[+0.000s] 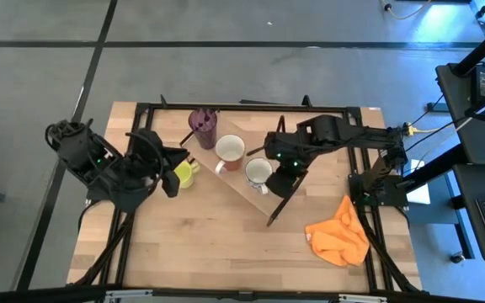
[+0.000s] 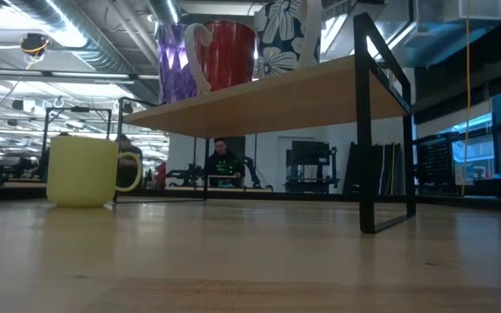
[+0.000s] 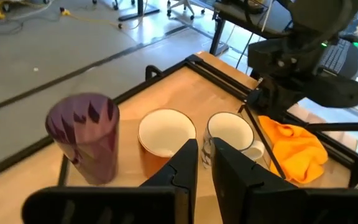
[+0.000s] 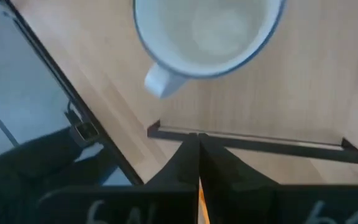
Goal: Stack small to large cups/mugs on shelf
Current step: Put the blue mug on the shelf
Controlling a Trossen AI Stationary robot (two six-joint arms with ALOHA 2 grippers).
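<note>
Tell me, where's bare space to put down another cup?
The shelf is bare from the white mug to its near end. The tabletop lies open left of the orange cloth. It's crowded around the purple tumbler, brown mug and yellow mug.

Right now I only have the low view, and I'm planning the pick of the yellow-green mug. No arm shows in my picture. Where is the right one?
Observer: The right gripper hangs above the end of the long light-wood shelf, just past the white-grey mug. Its fingers are shut on nothing.
Operator: And the left one?
Observer: The left gripper is well above the yellow-green mug, on the side away from the shelf. They do not touch.
Operator: Anything else lying around?
Observer: A crumpled orange cloth lies on the tabletop on the right arm's side, clear of the shelf.
</note>
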